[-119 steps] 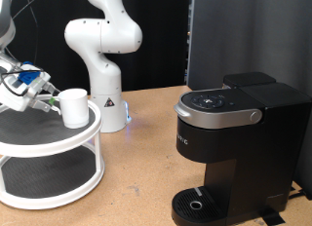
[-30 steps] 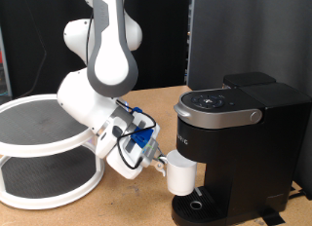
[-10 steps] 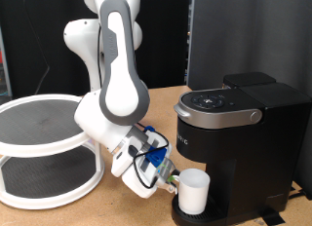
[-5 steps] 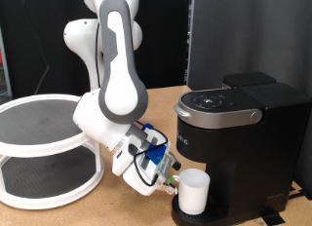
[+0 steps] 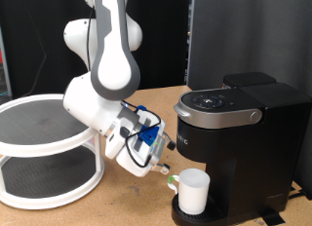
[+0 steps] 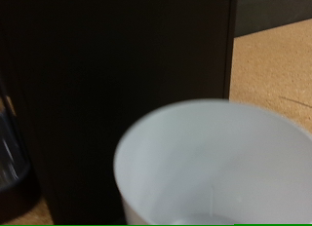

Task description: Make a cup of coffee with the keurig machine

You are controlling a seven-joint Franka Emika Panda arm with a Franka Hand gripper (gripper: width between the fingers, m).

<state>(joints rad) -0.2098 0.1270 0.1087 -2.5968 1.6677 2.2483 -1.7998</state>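
Your hand (image 5: 164, 173) has drawn back and upward from the white cup (image 5: 192, 190) since half a second ago; its fingers are spread. The cup stands on the drip base of the black Keurig machine (image 5: 239, 138), under the brew head. A two-tier round rack (image 5: 44, 148) sits on the surface (image 5: 146, 202) at the exterior view's left.

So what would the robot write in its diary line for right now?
cup: standing on keurig machine drip base, under brew head | pincer: just beside cup, not holding it | lid: closed | white tiered stand: exterior view's left
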